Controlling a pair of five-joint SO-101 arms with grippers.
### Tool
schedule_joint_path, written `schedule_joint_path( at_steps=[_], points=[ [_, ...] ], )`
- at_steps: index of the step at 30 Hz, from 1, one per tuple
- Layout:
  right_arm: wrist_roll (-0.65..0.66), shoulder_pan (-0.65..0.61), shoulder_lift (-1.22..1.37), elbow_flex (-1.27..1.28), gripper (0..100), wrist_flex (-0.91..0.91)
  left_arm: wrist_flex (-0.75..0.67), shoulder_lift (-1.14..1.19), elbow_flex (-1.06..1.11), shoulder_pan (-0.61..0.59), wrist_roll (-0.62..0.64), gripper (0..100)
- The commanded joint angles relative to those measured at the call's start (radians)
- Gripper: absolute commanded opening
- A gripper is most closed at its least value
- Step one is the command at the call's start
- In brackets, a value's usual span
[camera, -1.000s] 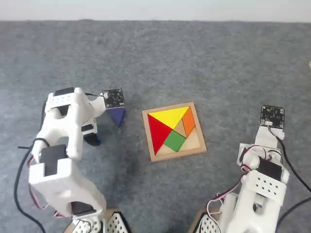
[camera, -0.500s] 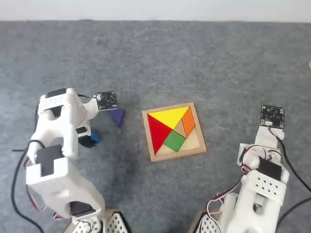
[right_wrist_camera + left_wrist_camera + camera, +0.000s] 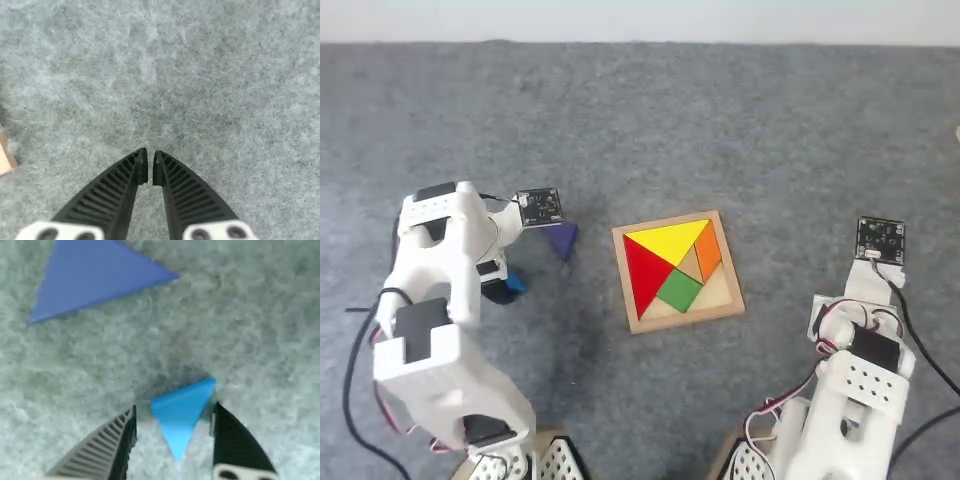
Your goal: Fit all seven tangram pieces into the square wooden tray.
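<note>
The square wooden tray [image 3: 632,322] lies mid-table and holds a yellow triangle [image 3: 668,240], a red triangle [image 3: 644,272], a green square [image 3: 678,290] and an orange piece [image 3: 708,250]; its near right corner is bare wood. To its left on the carpet lie a dark blue triangle [image 3: 563,238] [image 3: 95,275] and a small light blue triangle [image 3: 514,285] [image 3: 181,412]. My left gripper [image 3: 175,410] is open, with the light blue triangle between its fingers and close to one of them. Right of the tray, my right gripper [image 3: 150,167] is shut on nothing over bare carpet.
Grey carpet covers the whole table. A corner of the tray [image 3: 4,152] shows at the edge of the right wrist view. The left arm's body [image 3: 440,300] stands over the near left, the right arm's body [image 3: 860,360] over the near right.
Between one second and half a second ago the left arm swung left, uncovering more of the dark blue triangle and the light blue piece by its gripper. Since then nothing has moved.
</note>
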Motion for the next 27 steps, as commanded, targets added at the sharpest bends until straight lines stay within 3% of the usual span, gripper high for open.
schedule_joint_path(
  at_steps=[1, 10, 15, 23, 27],
  points=[
    [0.011, -0.008, 0.002, -0.006, 3.5, -0.012, -0.017, 0.005, 0.016, -0.026, -0.066, 18],
    [0.011, -0.008, 0.005, -0.006, 3.5, -0.015, -0.011, -0.009, 0.016, -0.026, -0.058, 17],
    [0.011, -0.008, 0.007, -0.006, 3.5, -0.016, 0.012, -0.078, 0.010, -0.012, 0.011, 17],
    [0.011, -0.008, 0.007, -0.006, 3.5, -0.013, 0.117, -0.149, 0.012, 0.095, 0.180, 9],
    [0.011, -0.008, 0.007, -0.003, 3.5, -0.012, 0.109, -0.149, 0.008, 0.098, 0.192, 11]
  ],
)
